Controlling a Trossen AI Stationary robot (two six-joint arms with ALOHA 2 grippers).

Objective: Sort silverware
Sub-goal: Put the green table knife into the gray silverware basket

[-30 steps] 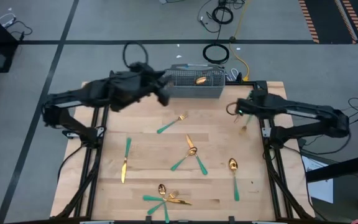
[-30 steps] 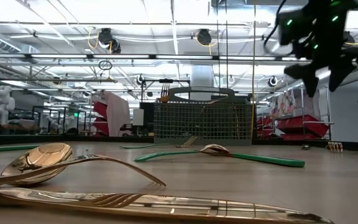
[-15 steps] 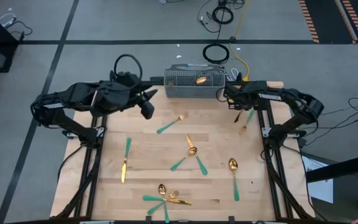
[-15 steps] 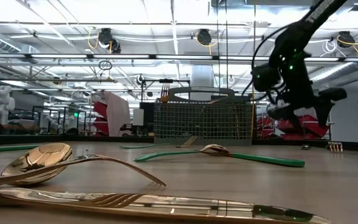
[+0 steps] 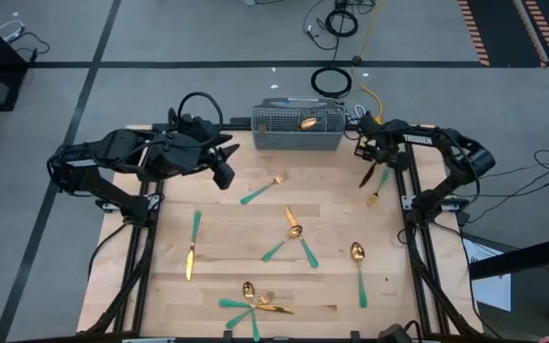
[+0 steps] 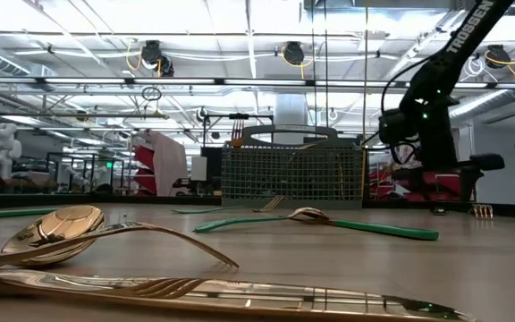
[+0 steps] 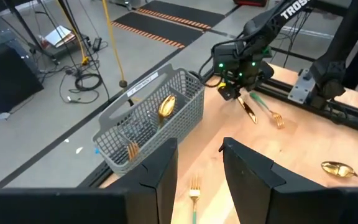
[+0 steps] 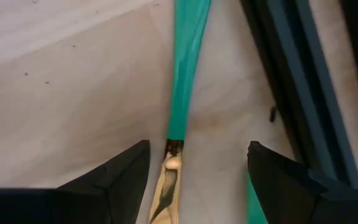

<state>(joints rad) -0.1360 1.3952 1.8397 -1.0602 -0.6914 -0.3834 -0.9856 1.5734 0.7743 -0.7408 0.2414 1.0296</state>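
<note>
The silverware has gold heads and teal handles and lies scattered on the wooden table. A knife (image 8: 185,74) lies flat near the table's far right corner, beside a fork (image 5: 379,186). My right gripper (image 8: 197,146) is open and low over this knife (image 5: 367,177), one finger on each side, touching nothing. My left gripper (image 5: 227,173) is open and empty. It hovers left of the table's middle, near the grey wire-mesh caddy (image 5: 298,129). The caddy stands at the far edge and holds a spoon (image 5: 308,122).
Other pieces lie on the table: a fork (image 5: 265,189), a crossed spoon and knife (image 5: 292,233), a spoon (image 5: 358,272), a knife (image 5: 192,248) and a cluster (image 5: 254,303) at the near edge. A dark frame rail (image 8: 291,81) runs close beside my right gripper.
My left gripper has drawn back from the caddy toward the table's left and near side. My right gripper has swung toward the far right corner and come down from high above the table to just over the knife there.
</note>
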